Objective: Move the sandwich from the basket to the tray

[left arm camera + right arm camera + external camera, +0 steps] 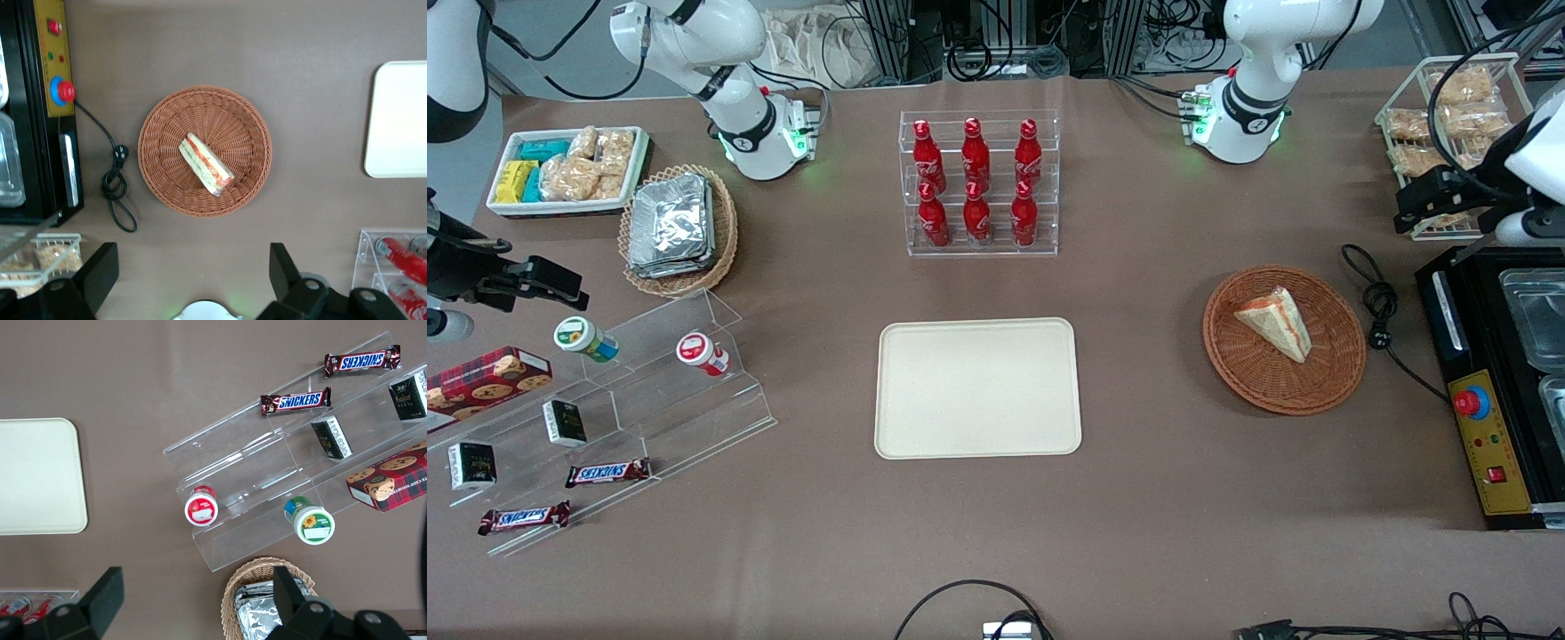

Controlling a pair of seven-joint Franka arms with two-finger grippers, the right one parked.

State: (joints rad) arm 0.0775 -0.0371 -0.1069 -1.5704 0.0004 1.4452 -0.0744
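The sandwich (205,164) lies on its side in the basket (1334,378), well apart from the tray (978,388). It is judged light, soft and easily crushed — best taken gently across its two bread faces, near the thick end. The gripper (190,277) hangs high above the table beside the basket, fingers spread wide, nothing held (seen in the front view and the wrist view). The filling layers are shown edge-on there; the front view shows mainly pale bread — and the whole empty tray.
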